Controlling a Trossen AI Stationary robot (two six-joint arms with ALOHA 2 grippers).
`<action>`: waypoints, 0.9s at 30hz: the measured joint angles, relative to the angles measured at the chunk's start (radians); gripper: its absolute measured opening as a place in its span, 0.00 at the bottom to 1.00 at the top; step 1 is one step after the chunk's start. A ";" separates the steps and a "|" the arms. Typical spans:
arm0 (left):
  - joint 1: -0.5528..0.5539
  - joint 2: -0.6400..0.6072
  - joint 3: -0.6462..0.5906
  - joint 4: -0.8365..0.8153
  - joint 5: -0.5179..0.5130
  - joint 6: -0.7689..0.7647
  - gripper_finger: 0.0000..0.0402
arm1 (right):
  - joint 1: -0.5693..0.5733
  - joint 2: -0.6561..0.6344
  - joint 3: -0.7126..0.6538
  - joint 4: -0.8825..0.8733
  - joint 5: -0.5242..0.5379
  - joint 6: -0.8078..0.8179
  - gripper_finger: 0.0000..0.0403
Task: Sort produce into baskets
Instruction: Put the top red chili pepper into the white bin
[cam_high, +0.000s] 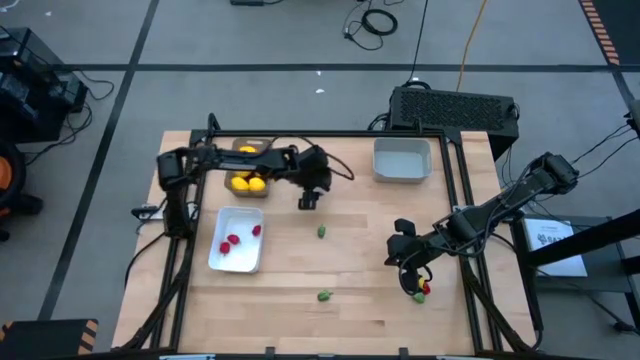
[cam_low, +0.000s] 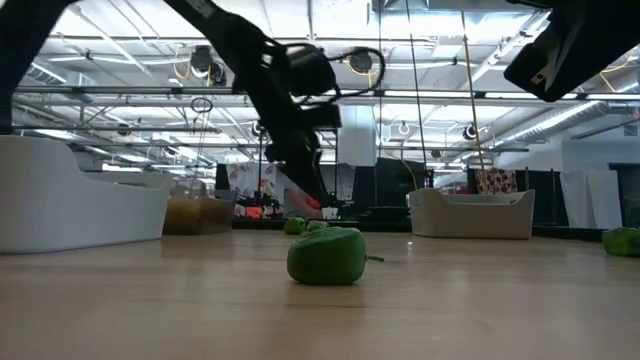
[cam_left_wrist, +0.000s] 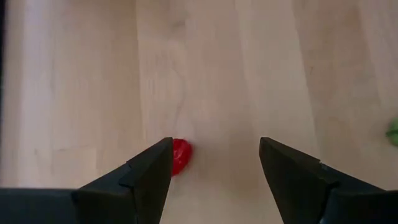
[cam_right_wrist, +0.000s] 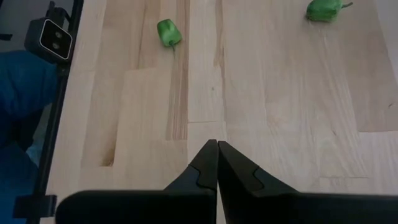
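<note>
Grey floor (cam_high: 250, 40) with dark seams; ceiling trusses (cam_low: 450, 30) with strip lights.

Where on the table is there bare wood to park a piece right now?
The widest bare patch runs between the white tray and the right gripper, broken only by two green pieces. There is also bare wood between the left gripper and the grey bin. It is crowded around the lemon tray and by the green piece beside the right gripper.

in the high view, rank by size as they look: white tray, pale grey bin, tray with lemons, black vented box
1. black vented box
2. white tray and pale grey bin: too alike to rank
3. tray with lemons, partly hidden by the left arm
</note>
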 joint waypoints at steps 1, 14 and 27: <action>0.005 0.020 0.022 -0.010 0.001 0.008 0.61 | 0.000 0.000 0.000 0.000 0.000 -0.001 0.00; 0.053 0.207 0.224 -0.152 -0.009 0.057 0.61 | 0.001 0.000 0.000 -0.009 0.000 -0.029 0.00; 0.090 0.217 0.234 -0.216 -0.008 0.057 0.61 | 0.001 0.000 0.000 -0.017 0.000 -0.028 0.00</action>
